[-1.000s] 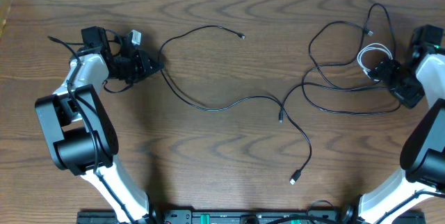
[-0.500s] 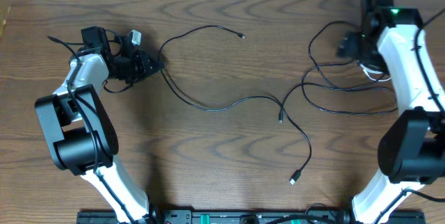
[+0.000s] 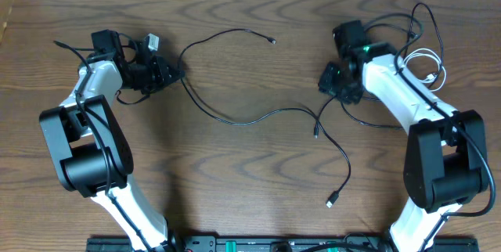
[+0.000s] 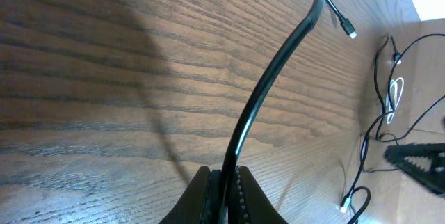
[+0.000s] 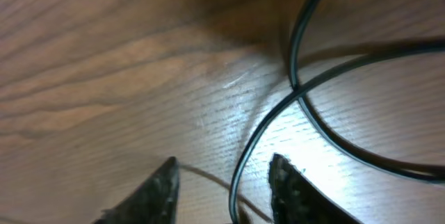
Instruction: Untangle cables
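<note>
Black on brown wood sums up the job. The left gripper (image 4: 224, 184) is pinched tight on a thin black cord (image 4: 268, 88), pinning it at the left of the dark wooden table (image 3: 258, 174), and from there the cord snakes across to the table's middle. The second long black cord (image 3: 347, 166) is looped over itself at the right, with its free tail running down to a plug near the table's middle. The short white cord (image 3: 430, 58) lies among those loops at the far right. The step in hand looks like anchoring one cord while the right gripper (image 5: 224, 182) goes for a strand at the knot's left edge. Its fingers are spread, low over the wood, and a black strand runs up between them toward a crossing. Whether either pad touches the strand I cannot tell. Next it probably needs to close on that strand alone and draw it gently clear of the crossing, so the white cord isn't dragged along.
</note>
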Robot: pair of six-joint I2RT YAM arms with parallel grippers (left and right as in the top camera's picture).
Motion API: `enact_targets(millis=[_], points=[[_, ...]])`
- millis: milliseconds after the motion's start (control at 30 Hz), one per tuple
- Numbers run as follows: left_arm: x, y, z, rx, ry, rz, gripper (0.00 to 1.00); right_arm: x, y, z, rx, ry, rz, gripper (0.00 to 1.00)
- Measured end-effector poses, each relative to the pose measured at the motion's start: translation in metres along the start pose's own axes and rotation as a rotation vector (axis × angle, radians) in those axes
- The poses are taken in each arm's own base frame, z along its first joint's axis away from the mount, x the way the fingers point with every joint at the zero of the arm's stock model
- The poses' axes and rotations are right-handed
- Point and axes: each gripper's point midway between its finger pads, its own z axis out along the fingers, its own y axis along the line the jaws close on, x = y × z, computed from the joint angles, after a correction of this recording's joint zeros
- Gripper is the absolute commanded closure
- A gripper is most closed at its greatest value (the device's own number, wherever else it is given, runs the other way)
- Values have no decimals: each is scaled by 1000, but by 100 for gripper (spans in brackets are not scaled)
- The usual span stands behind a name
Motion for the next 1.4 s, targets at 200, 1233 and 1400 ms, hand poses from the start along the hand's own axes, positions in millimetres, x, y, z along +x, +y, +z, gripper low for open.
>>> enact_targets(millis=[200,1233,1400], points=[[0,0,0,0,0,0,91,23,2,23,-6,10,21,61],[0,0,0,0,0,0,90,-123,-10,-14,-536,-212,482,99],[0,0,0,0,0,0,91,-135,-54,-6,-397,-279,585,95]])
